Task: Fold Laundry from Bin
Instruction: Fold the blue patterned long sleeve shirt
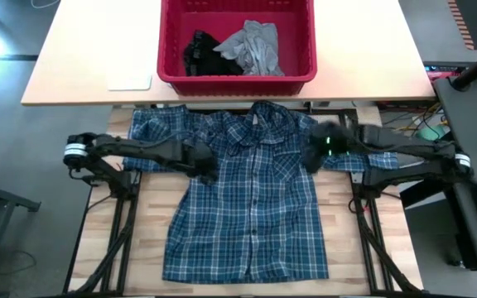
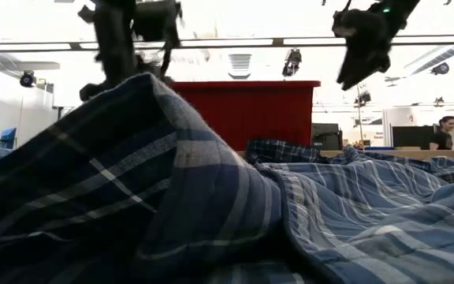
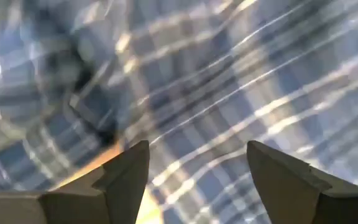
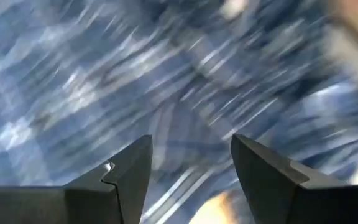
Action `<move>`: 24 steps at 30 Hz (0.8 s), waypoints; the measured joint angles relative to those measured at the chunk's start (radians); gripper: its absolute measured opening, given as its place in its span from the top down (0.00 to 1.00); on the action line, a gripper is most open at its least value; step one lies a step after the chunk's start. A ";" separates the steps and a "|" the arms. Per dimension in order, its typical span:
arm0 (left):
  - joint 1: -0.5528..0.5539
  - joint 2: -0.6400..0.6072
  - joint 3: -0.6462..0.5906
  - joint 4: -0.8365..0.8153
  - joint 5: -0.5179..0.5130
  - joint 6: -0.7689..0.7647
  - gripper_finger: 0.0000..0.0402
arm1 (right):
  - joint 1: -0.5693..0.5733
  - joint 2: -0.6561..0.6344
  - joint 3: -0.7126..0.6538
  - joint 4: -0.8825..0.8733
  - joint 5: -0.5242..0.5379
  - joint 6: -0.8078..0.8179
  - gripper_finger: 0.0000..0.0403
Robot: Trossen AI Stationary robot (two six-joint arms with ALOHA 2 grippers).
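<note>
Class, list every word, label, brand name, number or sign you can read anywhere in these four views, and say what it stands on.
None: no readable text in any view.
Plaid shirt: pattern only, no label showing.
Grey garment and black garment in the red bin: no print visible.
White sheet on the far table: nothing legible.
Room behind, low view: too small to read.

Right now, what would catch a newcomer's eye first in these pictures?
The blue-and-white plaid shirt spread flat across the wooden table, collar toward the bin. Both dark hands are over its shoulders, the left hand and right hand, each open with nothing between its fingers. Behind it, the red bin holds a grey garment and a black one.
</note>
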 joint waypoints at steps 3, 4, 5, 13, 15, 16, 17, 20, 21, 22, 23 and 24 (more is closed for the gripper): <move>-0.014 0.057 0.099 -0.073 -0.015 0.003 0.43 | 0.130 0.013 -0.082 -0.023 -0.002 0.044 0.47; -0.012 0.078 0.124 -0.093 -0.011 0.003 0.44 | 0.167 0.021 -0.110 -0.014 -0.002 0.056 0.47; -0.011 0.096 0.149 -0.109 0.005 0.003 0.45 | 0.201 0.029 -0.137 0.000 -0.002 0.076 0.47; -0.017 0.152 0.233 -0.293 0.149 -0.108 0.38 | 0.371 0.043 -0.207 0.023 0.017 0.199 0.47; -0.009 0.152 0.209 -0.299 0.162 -0.169 0.34 | 0.401 0.036 -0.207 0.031 0.042 0.204 0.47; -0.005 0.153 0.197 -0.299 0.162 -0.202 0.32 | 0.413 0.032 -0.207 0.033 0.057 0.204 0.47; -0.003 0.153 0.186 -0.295 0.173 -0.226 0.30 | 0.423 0.030 -0.208 0.035 0.069 0.208 0.47; -0.009 0.153 0.150 -0.281 0.230 -0.268 0.26 | 0.448 0.027 -0.208 0.040 0.085 0.230 0.47; -0.019 0.153 0.136 -0.290 0.252 -0.288 0.26 | 0.455 0.027 -0.208 0.040 0.086 0.234 0.47; -0.029 0.153 0.118 -0.305 0.272 -0.308 0.26 | 0.462 0.027 -0.209 0.041 0.089 0.235 0.47; -0.039 0.152 0.099 -0.317 0.283 -0.328 0.26 | 0.467 0.028 -0.211 0.041 0.092 0.235 0.47; -0.049 0.151 0.076 -0.318 0.298 -0.343 0.27 | 0.471 0.028 -0.216 0.041 0.094 0.235 0.47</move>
